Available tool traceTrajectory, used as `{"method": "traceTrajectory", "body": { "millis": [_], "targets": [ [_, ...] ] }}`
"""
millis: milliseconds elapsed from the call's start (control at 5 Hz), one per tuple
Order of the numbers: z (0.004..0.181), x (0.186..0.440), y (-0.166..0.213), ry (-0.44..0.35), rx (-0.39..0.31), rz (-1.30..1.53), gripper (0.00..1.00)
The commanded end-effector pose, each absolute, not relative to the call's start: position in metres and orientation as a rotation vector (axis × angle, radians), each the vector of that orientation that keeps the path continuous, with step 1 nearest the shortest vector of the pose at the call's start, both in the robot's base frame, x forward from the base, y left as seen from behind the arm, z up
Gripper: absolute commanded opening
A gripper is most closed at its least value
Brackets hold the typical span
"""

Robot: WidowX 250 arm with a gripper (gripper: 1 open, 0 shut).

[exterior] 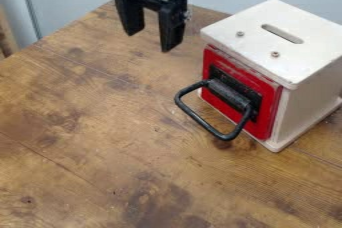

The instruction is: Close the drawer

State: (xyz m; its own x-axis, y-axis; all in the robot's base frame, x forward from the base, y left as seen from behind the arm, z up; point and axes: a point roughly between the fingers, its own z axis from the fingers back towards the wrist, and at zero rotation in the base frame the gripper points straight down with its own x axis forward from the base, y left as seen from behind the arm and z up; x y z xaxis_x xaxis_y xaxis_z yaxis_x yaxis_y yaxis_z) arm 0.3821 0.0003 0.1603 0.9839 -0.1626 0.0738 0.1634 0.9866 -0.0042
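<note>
The fingers [150, 29] hang spread apart and empty above the far part of the tabletop [94, 132], left of the box and clear of it. Nearest, above the wood, is the black loop handle [203, 112], reaching out from the red drawer [243, 94]. The drawer front sits in the face of the cream box [285, 67] on the right, and whether it is fully in cannot be told.

The gripper [148, 27] is black with two blocky fingers.
</note>
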Motion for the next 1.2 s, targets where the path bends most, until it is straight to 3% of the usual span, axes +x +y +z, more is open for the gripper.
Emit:
{"method": "traceTrajectory", "body": {
  "millis": [0,800,1000],
  "targets": [
    [0.193,0.382,-0.013,-0.172,0.006,-0.151,1.00],
    [0.218,0.381,-0.023,-0.228,-0.003,-0.136,1.00],
    [0.218,0.378,-0.024,-0.223,-0.003,-0.131,1.00]
  ]
}}
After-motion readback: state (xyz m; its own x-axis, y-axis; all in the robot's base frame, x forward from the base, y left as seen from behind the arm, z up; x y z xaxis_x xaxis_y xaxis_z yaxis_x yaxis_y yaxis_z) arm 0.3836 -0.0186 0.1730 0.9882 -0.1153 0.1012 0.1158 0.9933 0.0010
